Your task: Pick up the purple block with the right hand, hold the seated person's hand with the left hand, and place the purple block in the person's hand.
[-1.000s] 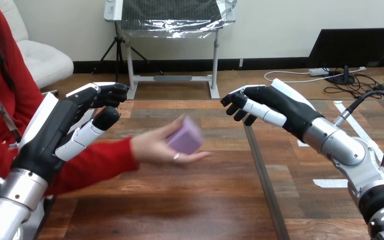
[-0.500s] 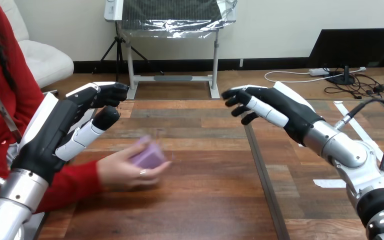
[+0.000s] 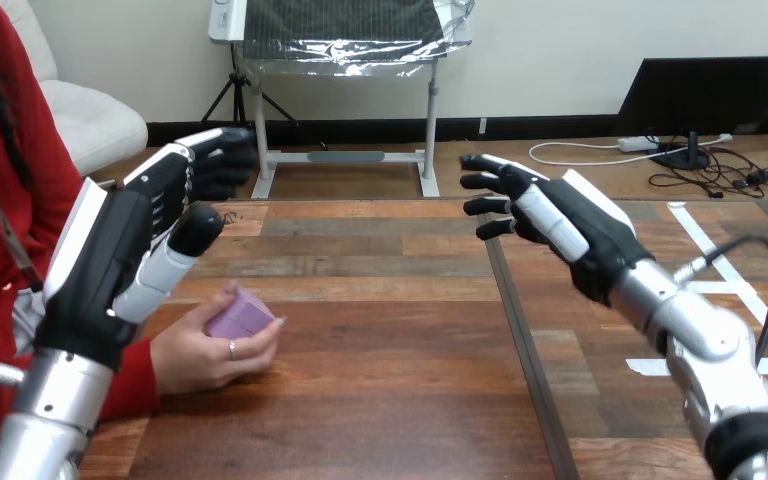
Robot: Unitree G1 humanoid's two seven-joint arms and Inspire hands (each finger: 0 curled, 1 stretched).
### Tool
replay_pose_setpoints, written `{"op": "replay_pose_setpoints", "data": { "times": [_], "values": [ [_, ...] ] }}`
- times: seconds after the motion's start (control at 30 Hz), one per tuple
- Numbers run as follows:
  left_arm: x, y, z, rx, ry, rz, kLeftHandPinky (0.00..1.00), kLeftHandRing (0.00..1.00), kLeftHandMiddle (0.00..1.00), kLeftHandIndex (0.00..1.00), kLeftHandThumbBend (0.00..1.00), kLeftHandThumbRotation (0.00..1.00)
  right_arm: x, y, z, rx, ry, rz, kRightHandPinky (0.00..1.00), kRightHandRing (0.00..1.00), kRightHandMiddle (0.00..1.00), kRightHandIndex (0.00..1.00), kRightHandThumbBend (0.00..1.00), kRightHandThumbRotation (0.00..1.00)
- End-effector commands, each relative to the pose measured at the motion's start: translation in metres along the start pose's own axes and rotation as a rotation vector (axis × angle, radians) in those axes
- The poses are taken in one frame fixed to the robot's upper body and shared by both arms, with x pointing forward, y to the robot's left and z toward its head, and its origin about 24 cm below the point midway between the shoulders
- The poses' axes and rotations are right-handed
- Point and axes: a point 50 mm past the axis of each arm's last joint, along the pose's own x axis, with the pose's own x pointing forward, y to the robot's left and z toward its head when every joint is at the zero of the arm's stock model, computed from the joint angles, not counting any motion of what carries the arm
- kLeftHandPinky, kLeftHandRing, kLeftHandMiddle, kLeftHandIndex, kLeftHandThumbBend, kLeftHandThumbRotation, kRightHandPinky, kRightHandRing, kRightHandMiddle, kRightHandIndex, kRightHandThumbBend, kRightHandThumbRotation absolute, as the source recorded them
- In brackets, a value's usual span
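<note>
Near the table's [image 3: 390,390] left edge, the purple block [image 3: 241,312] lies in the person's hand [image 3: 195,358], gripped there, so delivery looks complete. Left hand [image 3: 130,250] hangs well above, fingers loosely extended, holding nothing. Right hand [image 3: 560,225] hovers well apart, fingers spread, empty.

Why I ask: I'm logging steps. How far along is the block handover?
Done: the purple block lies in the person's hand, which is closed round it. In hand: nothing; the left hand and right hand are both open, raised and empty, the left not clasping the person's hand. Left: the handover looks complete; probably only withdrawing both hands.
</note>
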Motion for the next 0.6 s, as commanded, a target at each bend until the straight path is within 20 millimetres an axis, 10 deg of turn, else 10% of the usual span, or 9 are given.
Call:
{"op": "replay_pose_setpoints", "data": {
  "times": [0.0, 0.57],
  "values": [
    [-0.006, -0.003, 0.005, -0.033, -0.045, 0.062, 0.82, 0.84, 0.85, 0.84, 0.99, 1.00, -0.003, 0.004, 0.011, 0.108, -0.124, -0.024, 0.84, 0.92, 0.93, 0.96, 1.00, 1.00],
    [-0.044, -0.027, 0.008, -0.181, -0.038, 0.170, 0.92, 0.90, 0.88, 0.86, 0.96, 1.00, -0.044, 0.030, 0.005, 0.264, -0.267, -0.103, 0.96, 0.97, 0.96, 0.96, 1.00, 1.00]
  ]
}}
